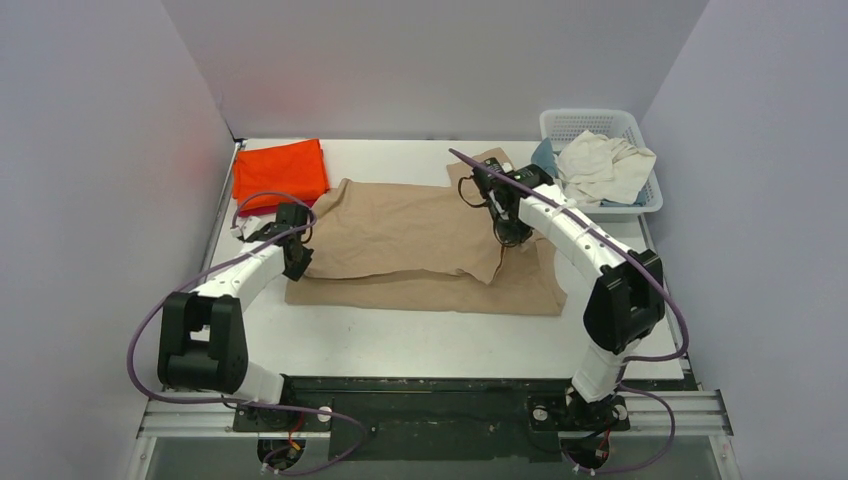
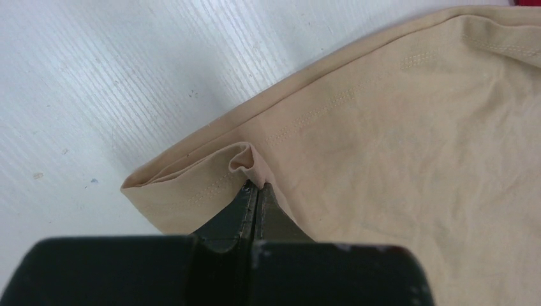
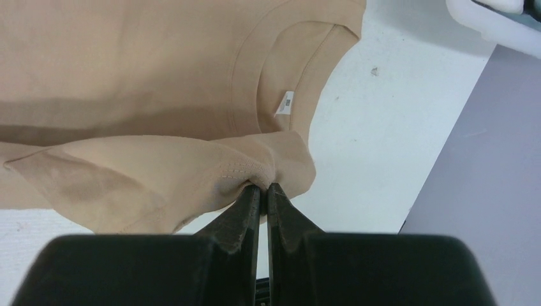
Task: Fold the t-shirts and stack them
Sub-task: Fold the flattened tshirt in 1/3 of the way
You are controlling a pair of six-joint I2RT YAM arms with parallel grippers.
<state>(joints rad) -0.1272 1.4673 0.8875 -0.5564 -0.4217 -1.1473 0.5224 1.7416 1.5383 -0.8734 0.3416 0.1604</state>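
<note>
Pinching tan shirt point(image 1: 400, 235): left claw point(image 2: 256, 188) clamped tight on hem fold, right claw point(image 3: 263, 188) clamped tight on stitched edge.

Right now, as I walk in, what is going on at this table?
Two robot arms are folding a tan t-shirt spread on the white table. The left gripper pinches a hemmed edge at its left side, and the right gripper pinches cloth beside the collar. Part of the shirt lies doubled over. An orange t-shirt lies folded at the far left. A white basket at the far right holds a cream-white garment.
</note>
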